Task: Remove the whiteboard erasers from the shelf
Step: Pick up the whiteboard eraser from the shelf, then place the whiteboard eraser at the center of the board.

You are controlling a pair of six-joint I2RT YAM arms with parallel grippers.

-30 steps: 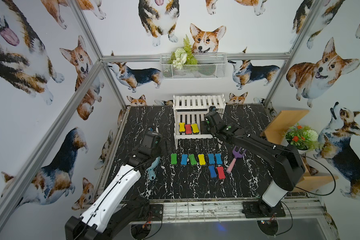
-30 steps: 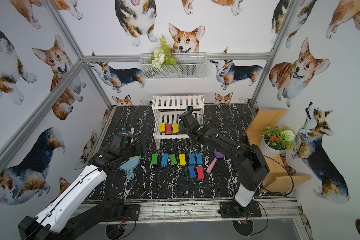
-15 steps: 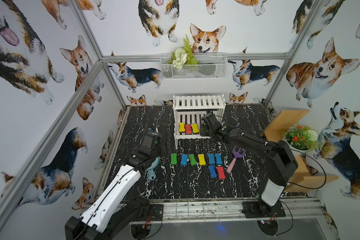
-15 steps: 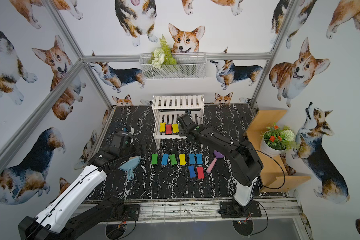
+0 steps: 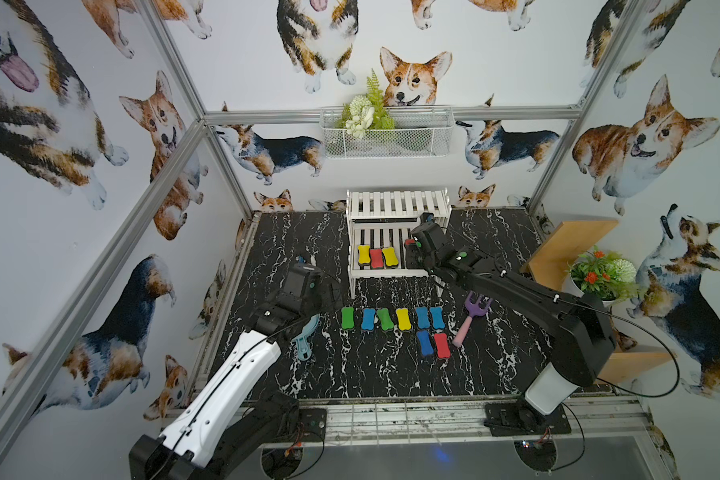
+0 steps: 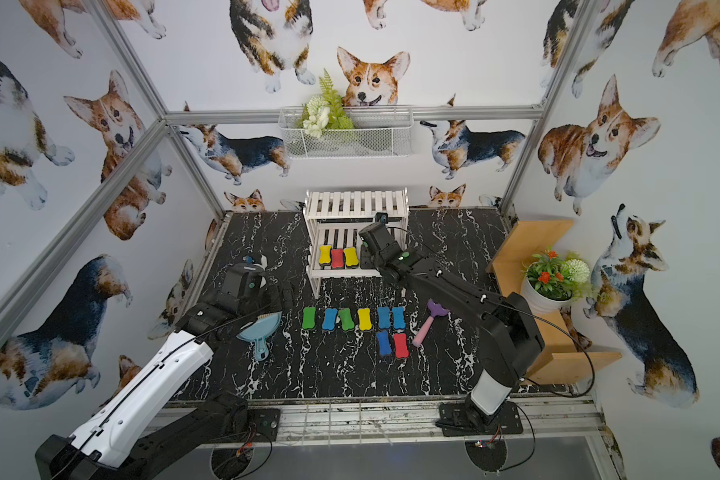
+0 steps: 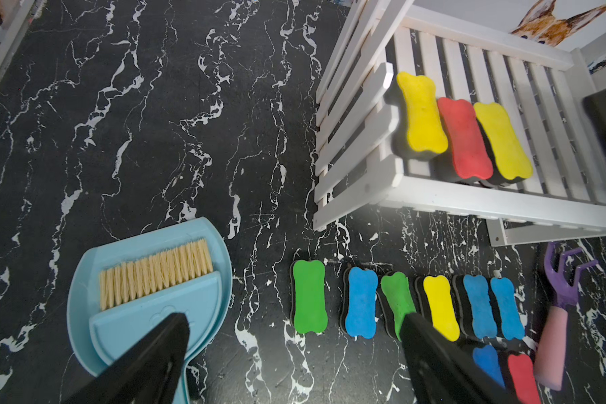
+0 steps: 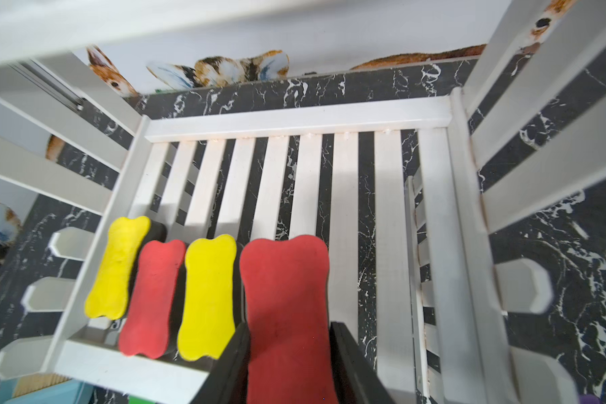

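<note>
Whiteboard erasers point(image 5: 376, 258) are found in two places. Three of them, yellow, red and yellow, are lined up side by side at one end of the lower tier of the shelf point(image 7: 487, 206). A fourth, the red eraser point(image 8: 287, 280), is clamped along its long sides by the right claw point(image 8: 288, 328), just beside the nearer yellow one; whether it is lifted off the slats cannot be told. Eight more are laid on the bench point(image 5: 371, 374) before the shelf: a row of six, and a blue and a red one closer to the arms. The left claw point(image 7: 294, 320) is held wide and empty over the bench, between a blue dustpan point(image 7: 147, 297) and the row.
</note>
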